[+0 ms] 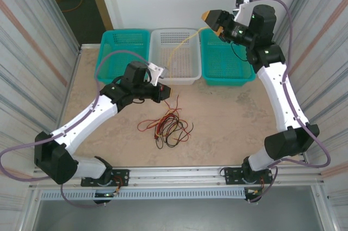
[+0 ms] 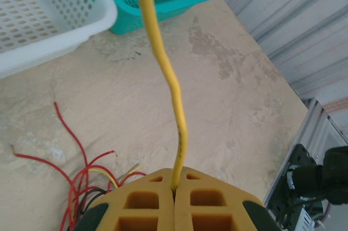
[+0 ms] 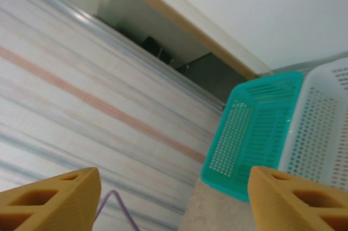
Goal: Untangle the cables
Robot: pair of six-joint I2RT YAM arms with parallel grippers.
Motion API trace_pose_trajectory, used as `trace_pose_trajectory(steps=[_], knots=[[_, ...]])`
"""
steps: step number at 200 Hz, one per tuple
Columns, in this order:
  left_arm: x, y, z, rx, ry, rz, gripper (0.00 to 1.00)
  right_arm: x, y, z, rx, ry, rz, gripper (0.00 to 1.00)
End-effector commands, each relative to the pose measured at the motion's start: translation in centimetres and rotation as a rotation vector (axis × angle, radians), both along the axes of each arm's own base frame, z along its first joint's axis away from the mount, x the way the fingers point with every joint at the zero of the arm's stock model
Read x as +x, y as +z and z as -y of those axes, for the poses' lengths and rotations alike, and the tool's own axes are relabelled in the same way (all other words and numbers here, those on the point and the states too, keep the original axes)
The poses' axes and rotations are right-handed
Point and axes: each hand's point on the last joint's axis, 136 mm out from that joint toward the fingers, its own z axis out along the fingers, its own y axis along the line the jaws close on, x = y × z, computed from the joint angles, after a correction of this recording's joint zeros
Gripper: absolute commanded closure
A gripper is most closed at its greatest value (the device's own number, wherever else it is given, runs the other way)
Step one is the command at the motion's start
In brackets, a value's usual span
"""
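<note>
Wrist views settle the grips: left gripper (image 2: 175, 187) clamps the yellow cable (image 2: 163, 62), right gripper (image 3: 174, 182) gapes empty, while overhead the red and black cables (image 1: 168, 125) lie tangled on the table (image 1: 234, 117).

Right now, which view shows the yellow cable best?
Left wrist: the yellow cable runs up close and sharp from the shut left tool. The top view gives a faint line over the white basket.

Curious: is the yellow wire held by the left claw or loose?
Held: the left gripper is shut on the yellow cable rising between its fingers.
</note>
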Motion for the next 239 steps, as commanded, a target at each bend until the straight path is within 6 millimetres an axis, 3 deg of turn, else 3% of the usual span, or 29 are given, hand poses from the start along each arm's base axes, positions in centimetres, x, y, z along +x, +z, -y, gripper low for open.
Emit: trace_pose_trajectory(steps=[1,46,78,102,161,202,239], knots=[[1.4,1.8,-2.4,0.016,0.104,0.049,1.0,-1.0,0.2,2.6,-0.059,-0.113,0.02,0.27],[7.8,4.6,-9.7,-0.035,0.402,0.042,1.0,-1.8,-4.4,6.5,-0.17,-0.278,-0.082,0.23],[12.4,5.7,-14.5,-0.043,0.56,0.019,1.0,-3.3,-8.0,7.4,-0.229,-0.32,-0.133,0.2],[16.0,5.1,-17.1,-0.03,0.652,-0.02,1.0,-4.9,-10.7,7.1,-0.237,-0.289,-0.175,0.21],[24.5,2.6,-19.7,-0.083,0.753,-0.112,1.0,-8.6,-16.3,2.2,-0.301,-0.125,-0.235,0.28],[27.2,-0.3,-20.5,-0.142,0.816,-0.194,1.0,-9.5,-18.2,-0.3,-0.367,-0.061,-0.242,0.3],[28.6,-3.9,-21.3,-0.136,0.861,-0.27,1.0,-9.6,-18.8,-1.0,-0.389,-0.034,-0.244,0.3]])
